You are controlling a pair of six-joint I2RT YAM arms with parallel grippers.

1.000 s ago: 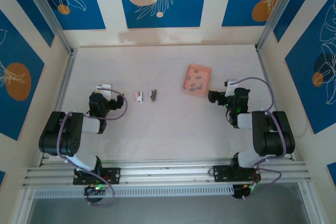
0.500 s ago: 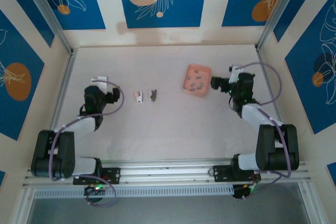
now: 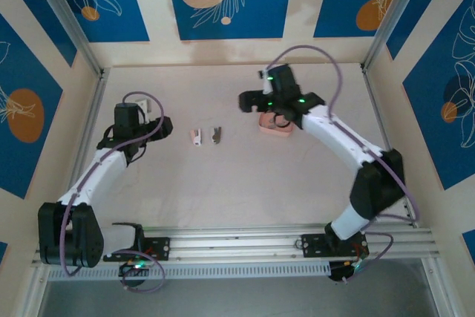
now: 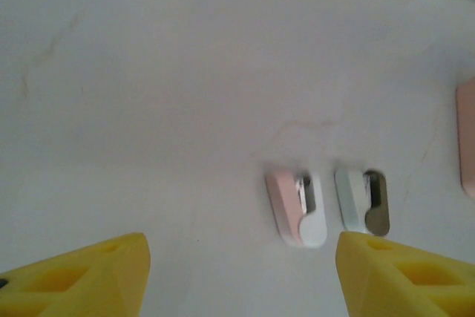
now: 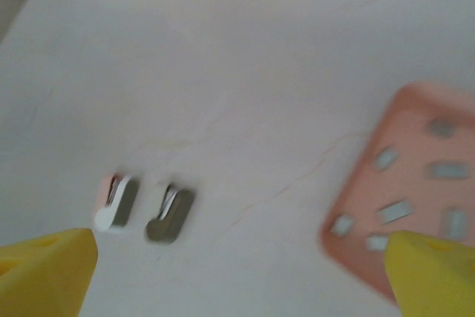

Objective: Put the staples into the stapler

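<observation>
In the overhead view, both arms are reaching out from the folded poses they were holding a second ago. The left claw (image 3: 148,128) is now sitting left of the two small stapler pieces (image 3: 205,136) on the desk (image 3: 245,183), pointing towards them but well apart. The right claw (image 3: 249,100) is swinging in from the right. Its arm is now crossing over the pink tray (image 3: 278,131) and hiding most of it. I judge this as the approach only: nothing is being gripped yet.

The left wrist camera is showing what the overhead cannot: the left claw's yellow fingertips (image 4: 82,276) are standing apart with bare desk between them. Ahead and slightly right, the pink-and-white piece (image 4: 297,207) and the grey-and-white piece (image 4: 362,200) are lying side by side, not touching. Whether they are two staplers or two halves of one, I cannot tell.

The right wrist camera, blurred, is showing the staples (image 5: 393,211), small grey strips scattered inside the tray on the right. The right claw's jaws are also standing wide apart, holding nothing.
</observation>
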